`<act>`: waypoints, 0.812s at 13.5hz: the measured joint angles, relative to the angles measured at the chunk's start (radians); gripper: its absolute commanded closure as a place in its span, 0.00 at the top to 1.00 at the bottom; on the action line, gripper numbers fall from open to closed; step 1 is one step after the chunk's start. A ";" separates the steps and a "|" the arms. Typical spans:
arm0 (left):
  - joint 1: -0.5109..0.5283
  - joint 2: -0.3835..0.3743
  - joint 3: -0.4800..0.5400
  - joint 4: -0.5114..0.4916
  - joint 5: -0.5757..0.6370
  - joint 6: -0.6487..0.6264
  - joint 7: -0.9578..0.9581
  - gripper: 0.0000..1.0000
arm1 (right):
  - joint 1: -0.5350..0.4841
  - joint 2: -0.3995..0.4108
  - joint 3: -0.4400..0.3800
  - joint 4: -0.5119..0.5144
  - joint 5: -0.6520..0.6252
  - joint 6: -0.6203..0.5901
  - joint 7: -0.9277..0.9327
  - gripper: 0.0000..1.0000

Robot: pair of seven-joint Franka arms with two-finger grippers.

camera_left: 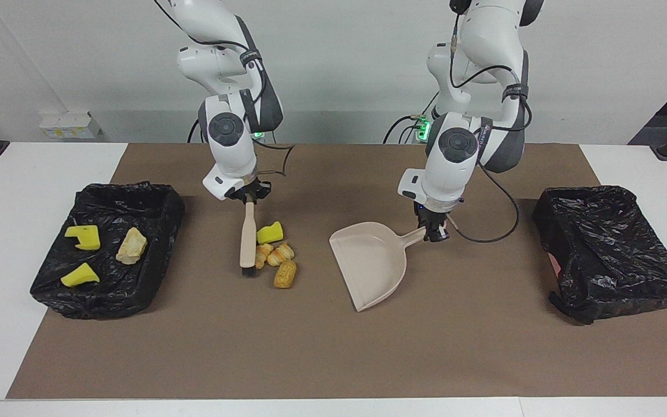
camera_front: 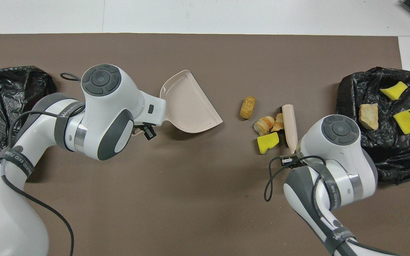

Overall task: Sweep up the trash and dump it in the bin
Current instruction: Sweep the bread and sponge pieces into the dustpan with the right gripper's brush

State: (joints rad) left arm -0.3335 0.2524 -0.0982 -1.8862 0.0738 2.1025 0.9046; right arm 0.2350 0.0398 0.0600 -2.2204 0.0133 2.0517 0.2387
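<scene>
Two white robot arms work over a brown mat (camera_left: 333,359) on a white counter (camera_left: 21,243). The trash is in two groups. Four pieces lie loose on the mat: a yellow sponge chunk (camera_left: 270,233), two small croissant-like pastries (camera_left: 274,253) touching each other, and a golden-brown pastry (camera_left: 285,274) just beside them, a little farther from the robots. Three more pieces already sit in a black-lined bin (camera_left: 107,295) toward the right arm's end: two yellow sponge chunks (camera_left: 83,237) and a pale beige lump (camera_left: 131,245). A second black-lined bin (camera_left: 611,289) stands at the left arm's end.

These pieces look light and soft, likely to roll or tumble when pushed, so they are better herded by bristles than pinched. The tools are the things to hold, each by its stiff handle.

The right claw (camera_left: 246,197) is closed on the end of the beige brush (camera_left: 247,237) handle. The brush is held nearly level, its black bristles down at the mat, touching the side of the loose pile away from the dustpan. The right arm bends down from above.

The left claw (camera_left: 435,231) is closed on the end of the beige dustpan (camera_left: 371,263) handle. The pan lies low over the mat, its open mouth slanting toward the pile but well apart from it. The left arm's wrist points steeply down.
</scene>
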 measured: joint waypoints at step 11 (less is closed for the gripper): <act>-0.001 -0.081 -0.008 -0.138 0.017 0.067 0.001 0.00 | -0.041 0.025 -0.013 0.133 0.002 -0.141 0.000 0.00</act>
State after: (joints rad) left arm -0.3349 0.1712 -0.1060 -2.0237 0.0907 2.1690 0.9058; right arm 0.1945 0.0651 0.0465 -2.0874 0.0157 1.9111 0.2388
